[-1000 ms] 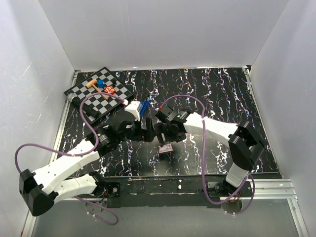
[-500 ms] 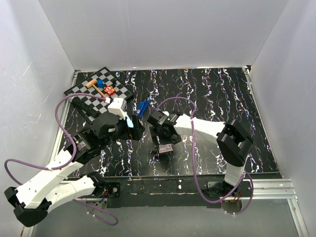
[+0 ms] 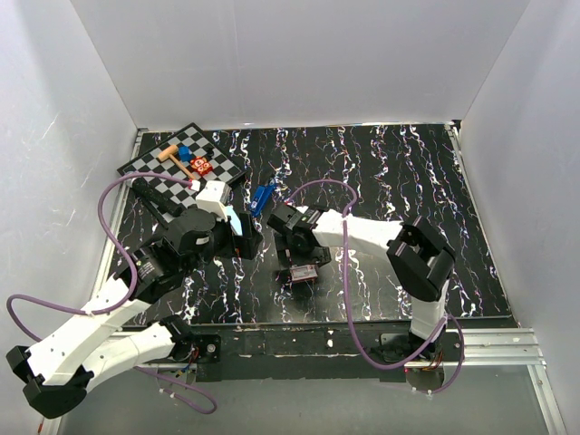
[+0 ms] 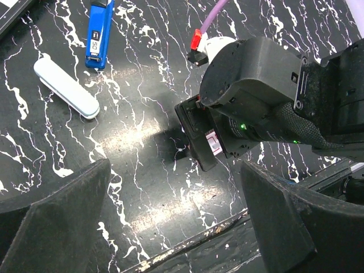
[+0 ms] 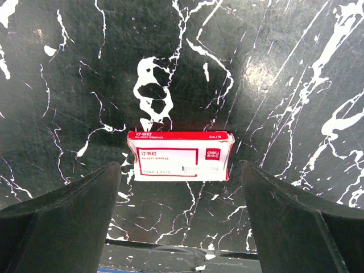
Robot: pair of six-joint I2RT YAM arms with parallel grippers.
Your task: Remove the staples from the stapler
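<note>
Currently both arms are seen reaching toward the middle of the black, white-streaked bench point(image 3: 408, 181), with the 2 hands close together.

Left hand point(image 4: 173, 168): open. Its 2 fingers point(image 4: 51, 222) are spread wide at the bottom corners of the left wrist view, and nothing is held between them.

Right hand point(image 5: 181, 166): also open. Its fingers point(image 5: 301, 227) are wide apart and nothing is gripped. It is pointed down at a small red-and-white box point(image 5: 179, 156), which lies flat on the bench. The box is seen between the 2 fingers in the right wrist view, and no contact with them is visible. In the top view the box point(image 3: 304, 272) is partly covered by the right wrist.

The blue stapler point(image 3: 263, 198) is found lying flat on the bench just beyond the 2 hands, on the back-wall side. It is held by neither hand and touched by neither. In the left wrist view it is seen at the top left point(image 4: 98, 34), with a white label on its upper face. Whether it is open or shut cannot be told.

A pale slim piece point(image 4: 65, 88) lies near the stapler but apart from it, at an angle to it. In the top view it is partly hidden by the left hand.

A checkered board point(image 3: 181, 172) is set at the back left of the bench, apart from the stapler. A few small items are resting on it, among them a wooden mallet point(image 3: 170, 154) and a red block point(image 3: 201, 166).
</note>
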